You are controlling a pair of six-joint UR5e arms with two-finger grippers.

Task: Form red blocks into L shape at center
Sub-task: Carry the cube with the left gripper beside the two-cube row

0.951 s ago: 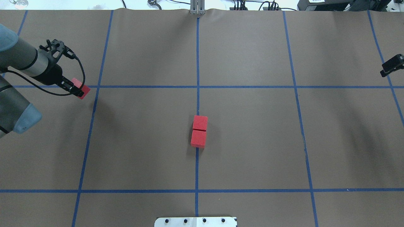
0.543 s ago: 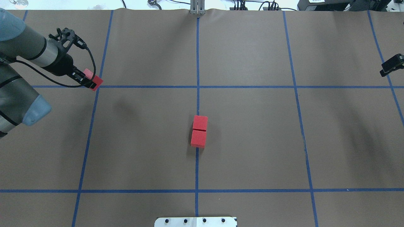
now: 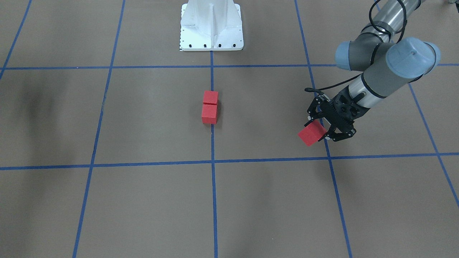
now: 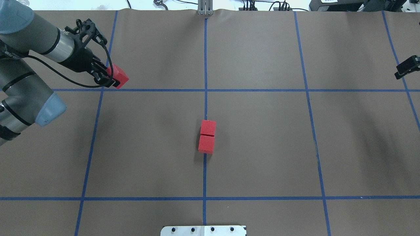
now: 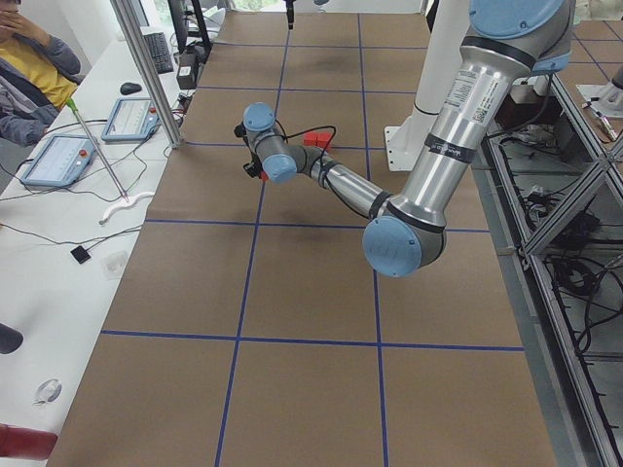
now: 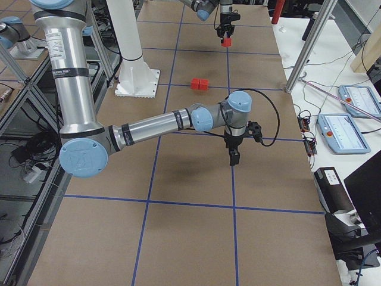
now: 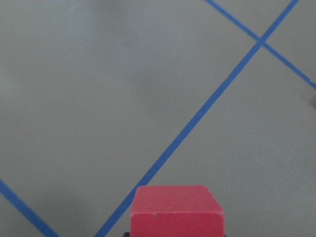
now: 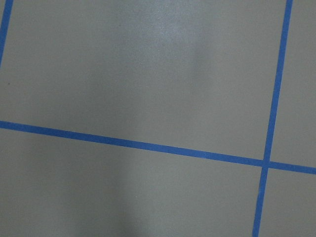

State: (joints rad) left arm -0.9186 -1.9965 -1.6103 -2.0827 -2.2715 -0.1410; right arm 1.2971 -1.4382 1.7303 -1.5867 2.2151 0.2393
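Observation:
Two red blocks (image 4: pixel 208 127) (image 4: pixel 206 144) lie touching in a short column on the middle blue tape line (image 4: pixel 205 105); they also show in the front view (image 3: pixel 210 97) (image 3: pixel 209 114). My left gripper (image 4: pixel 111 78) is shut on the third red block (image 4: pixel 119 78) and holds it above the floor, over the left grid crossing. The front view shows this gripper (image 3: pixel 324 130) and the block (image 3: pixel 310 134); the left wrist view shows the block (image 7: pixel 176 210) low in frame. My right gripper (image 4: pixel 407 68) hangs at the far right edge; it is empty, but I cannot tell whether it is open or closed.
The white metal base (image 4: pixel 203 230) sits at the near edge on the middle line, also in the front view (image 3: pixel 211 25). A metal post (image 4: pixel 205 8) stands at the far edge. An operator (image 5: pixel 29 78) sits beside the table's far side.
My left gripper has moved right and slightly farther away with the red block, from left of the left tape line to just past it. The two center blocks and the right arm are unmoved.

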